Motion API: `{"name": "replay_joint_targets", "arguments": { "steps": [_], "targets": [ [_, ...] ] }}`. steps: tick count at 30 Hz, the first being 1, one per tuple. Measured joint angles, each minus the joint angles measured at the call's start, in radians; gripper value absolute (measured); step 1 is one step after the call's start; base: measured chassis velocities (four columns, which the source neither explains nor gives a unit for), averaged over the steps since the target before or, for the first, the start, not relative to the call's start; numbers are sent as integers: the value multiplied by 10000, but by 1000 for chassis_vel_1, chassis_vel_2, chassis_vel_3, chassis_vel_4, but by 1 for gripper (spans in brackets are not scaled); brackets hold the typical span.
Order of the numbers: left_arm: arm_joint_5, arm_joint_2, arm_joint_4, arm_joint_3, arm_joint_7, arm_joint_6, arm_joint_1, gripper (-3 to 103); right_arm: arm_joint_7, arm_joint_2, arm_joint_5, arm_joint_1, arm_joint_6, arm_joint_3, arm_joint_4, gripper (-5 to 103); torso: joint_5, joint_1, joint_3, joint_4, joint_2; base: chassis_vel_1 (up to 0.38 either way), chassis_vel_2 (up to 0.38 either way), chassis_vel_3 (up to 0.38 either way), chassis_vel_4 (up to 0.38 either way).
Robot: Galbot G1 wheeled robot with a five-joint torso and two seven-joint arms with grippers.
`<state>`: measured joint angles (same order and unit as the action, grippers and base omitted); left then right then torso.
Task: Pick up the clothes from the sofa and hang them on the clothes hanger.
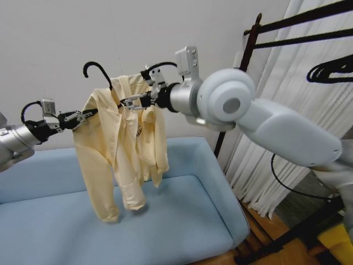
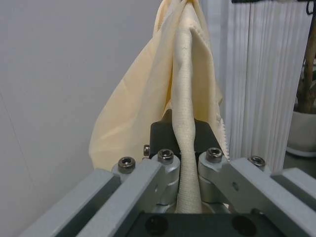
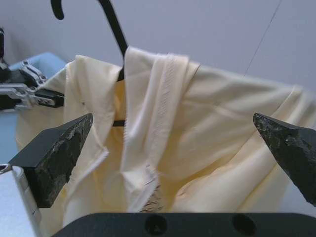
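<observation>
Over blue sofa (image 1: 182,221): limp pale-yellow shirt (image 1: 118,149) on black hanger (image 1: 99,69), left gripper (image 1: 88,114) tight on 1 shoulder, right gripper (image 1: 128,101) jaws wide.

left hand (image 1: 87,115) raised, clamped | right hand (image 1: 132,101) raised, fingers spread

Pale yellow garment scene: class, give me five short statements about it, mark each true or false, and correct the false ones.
1. The pale yellow cloth garment hangs in the air above the light blue cushioned sofa. True.
2. The left tool is open. False: it is shut on a fold of the garment.
3. The right tool is clamped on the collar. False: its fingers stand wide apart before the garment.
4. The black plastic hanger has its hook over the dark rack rail. False: the hook is free in the air, apart from the rail.
5. A second black hanger shows by the rack. True.
</observation>
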<state>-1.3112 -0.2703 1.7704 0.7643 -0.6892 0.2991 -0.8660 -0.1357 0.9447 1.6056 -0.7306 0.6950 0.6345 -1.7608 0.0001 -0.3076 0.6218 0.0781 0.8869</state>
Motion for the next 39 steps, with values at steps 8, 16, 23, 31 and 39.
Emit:
{"name": "replay_joint_targets", "arguments": {
  "steps": [8, 16, 23, 31, 39],
  "targets": [
    [433, 643, -401, 13, -834, 179, -65, 2, 4215, 82, -1960, -758, 162, 1041, 1415, 100, 0, 0, 0, -1, 0, 0, 0, 0, 0],
    [732, 1198, -500, 27, -1598, 176, -244, 2, 5061, 596, -1916, -1150, -269, 1591, 2268, 100, -1, -1, 1, -4, 0, 0, 0, 0, 0],
    [808, 1386, -512, 56, -1944, 169, -256, 2, 5930, 599, -1905, -1563, -388, 2442, 2620, 100, -2, 0, 0, -1, 0, 0, 0, 0, 0],
    [857, 1485, -482, 83, -2366, 129, -260, 2, 6416, 638, -1724, -1451, -769, 3001, 2922, 100, -1, 0, 0, -1, 0, 0, 0, 0, 0],
    [886, 1505, -521, 92, -2495, 17, -245, 2, 6720, 696, -1551, -1537, -801, 3258, 2787, 100, -1, 0, 1, -2, -1, 0, 0, 0, 0]
  ]
}}
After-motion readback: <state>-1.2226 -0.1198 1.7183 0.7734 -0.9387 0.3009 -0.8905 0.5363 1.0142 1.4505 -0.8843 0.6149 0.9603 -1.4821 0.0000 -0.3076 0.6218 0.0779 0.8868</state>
